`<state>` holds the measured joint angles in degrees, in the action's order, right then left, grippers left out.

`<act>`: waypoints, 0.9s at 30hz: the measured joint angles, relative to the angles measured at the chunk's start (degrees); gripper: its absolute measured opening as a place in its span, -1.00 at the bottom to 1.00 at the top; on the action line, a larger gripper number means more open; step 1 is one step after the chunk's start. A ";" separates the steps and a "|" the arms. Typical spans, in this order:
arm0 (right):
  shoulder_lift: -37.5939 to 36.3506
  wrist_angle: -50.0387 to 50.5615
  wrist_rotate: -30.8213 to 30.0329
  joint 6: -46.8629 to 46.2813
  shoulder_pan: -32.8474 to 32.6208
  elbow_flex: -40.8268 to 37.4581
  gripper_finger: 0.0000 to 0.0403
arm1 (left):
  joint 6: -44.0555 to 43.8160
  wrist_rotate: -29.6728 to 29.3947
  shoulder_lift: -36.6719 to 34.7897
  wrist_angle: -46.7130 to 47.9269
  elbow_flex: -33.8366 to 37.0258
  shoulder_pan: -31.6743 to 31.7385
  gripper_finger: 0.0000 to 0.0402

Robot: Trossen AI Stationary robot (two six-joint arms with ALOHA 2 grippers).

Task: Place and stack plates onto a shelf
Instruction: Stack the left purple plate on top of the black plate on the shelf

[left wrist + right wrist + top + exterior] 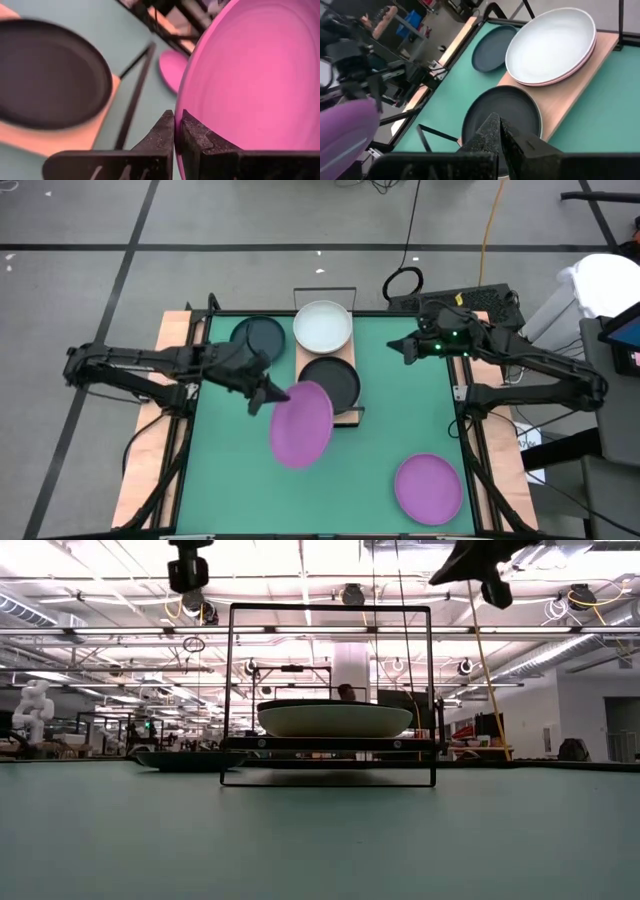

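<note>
My left gripper (274,395) is shut on a purple plate (301,423) in the air just near of the shelf (346,417), a light wood board with black wire ends. On the shelf a whitish plate (550,42) lies on a pink one (563,74) at the far end. A dark grey plate (331,380) lies flat on the near end. Another dark grey plate (258,335) rests on the table left of the shelf. A second purple plate (428,487) lies near the table's near right corner. My right gripper (393,347) hovers shut, right of the shelf. My left gripper pinches the purple plate's rim (184,150) between its two fingers (162,135), one on each face of the plate. It comes slanting down from the table's left. The plate is lifted clear and tilted, and most of it reaches out beyond the fingertips toward the table's right.
Wooden side rails (170,350) run along the table's left and right edges. The shelf's tall black wire end frame (330,608) stands over the plates. Open green mat (400,410) lies between the shelf and the right rail.
</note>
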<state>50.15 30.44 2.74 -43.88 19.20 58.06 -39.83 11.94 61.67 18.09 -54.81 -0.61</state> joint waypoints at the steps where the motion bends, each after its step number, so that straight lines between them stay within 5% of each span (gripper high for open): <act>1: -0.46 0.04 0.00 0.00 0.00 0.00 -1.00 | 0.00 0.00 0.00 -0.60 0.00 0.87 -0.95; 27: -3.15 3.10 0.24 0.66 -0.07 0.00 -1.00 | -4.24 -2.79 1.29 -8.42 0.00 13.95 -0.95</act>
<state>47.00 33.54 2.98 -43.22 19.14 58.06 -44.08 9.15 62.96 9.67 -54.81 13.35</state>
